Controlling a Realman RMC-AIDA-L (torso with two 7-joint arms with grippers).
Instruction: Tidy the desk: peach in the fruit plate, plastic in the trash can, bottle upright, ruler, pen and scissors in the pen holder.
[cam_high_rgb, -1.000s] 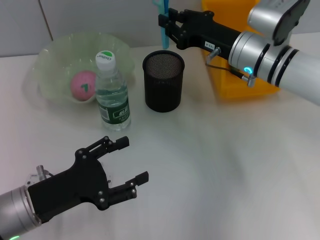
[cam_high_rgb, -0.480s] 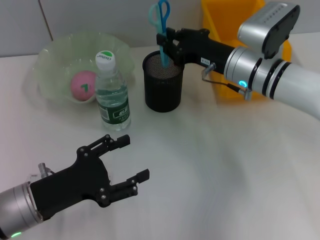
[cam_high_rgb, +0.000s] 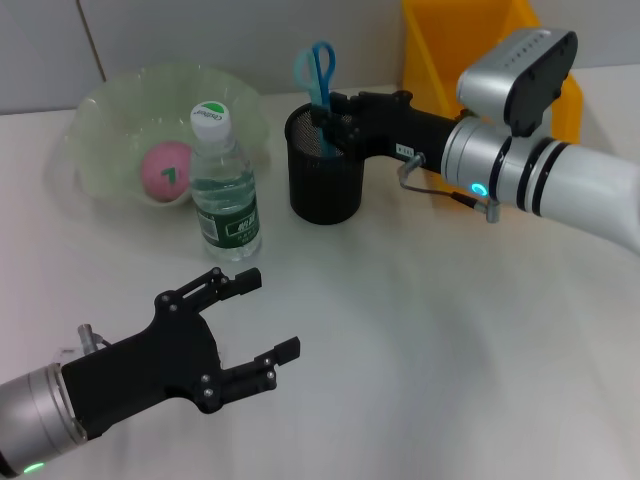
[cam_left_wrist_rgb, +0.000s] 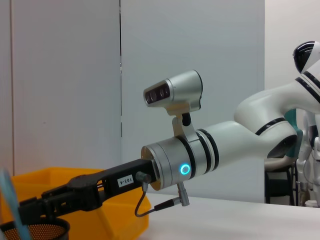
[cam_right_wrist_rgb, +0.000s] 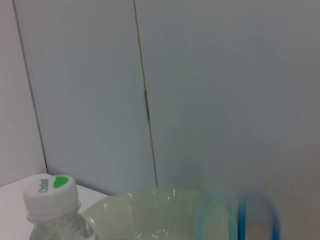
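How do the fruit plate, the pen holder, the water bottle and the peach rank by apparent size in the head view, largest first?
1. Fruit plate, the widest.
2. Pen holder and water bottle: too close to rank; the bottle is taller, the holder wider.
3. Peach, smallest, partly hidden behind the bottle.

Scissors (cam_high_rgb: 318, 75) blades — hidden inside pen holder (cam_high_rgb: 325, 185).

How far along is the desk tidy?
Done: pink peach sits in the pale green fruit plate; clear water bottle stands upright. In hand: right gripper lowers the blue-handled scissors into the black mesh pen holder, handles above the rim. Left gripper hovers open, empty. Ruler, pen and plastic aren't visible, so unconfirmed.
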